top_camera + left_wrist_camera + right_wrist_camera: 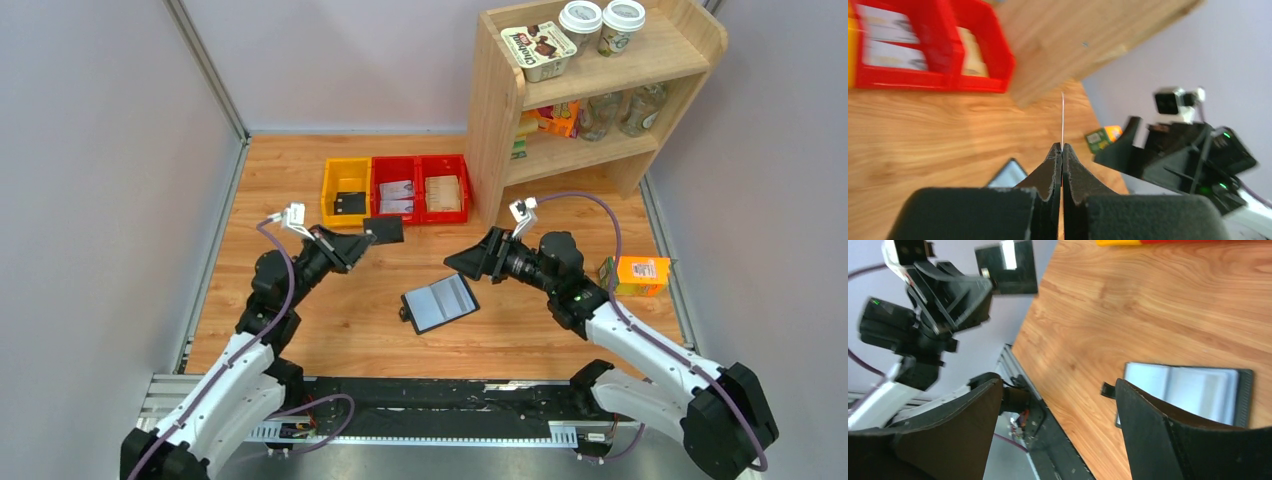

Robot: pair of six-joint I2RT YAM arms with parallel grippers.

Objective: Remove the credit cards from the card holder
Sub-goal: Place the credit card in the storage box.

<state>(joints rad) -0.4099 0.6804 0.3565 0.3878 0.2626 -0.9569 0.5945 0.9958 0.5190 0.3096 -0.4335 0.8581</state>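
The card holder (440, 303) lies open on the table, grey-blue lining up, strap tab at its left. It also shows in the right wrist view (1188, 390), and a corner of it shows in the left wrist view (1008, 175). My left gripper (362, 238) is shut on a black credit card (385, 230), held in the air in front of the bins. That card is edge-on in the left wrist view (1062, 120) and flat in the right wrist view (1008, 265). My right gripper (470, 262) is open and empty, just above and right of the holder.
A yellow bin (330, 185) holds a black card (349, 203). Two red bins (420, 165) beside it hold whitish cards and tan cards, respectively. A wooden shelf (495, 130) with cups and cartons stands at the back right. An orange carton (640, 275) lies at the right edge.
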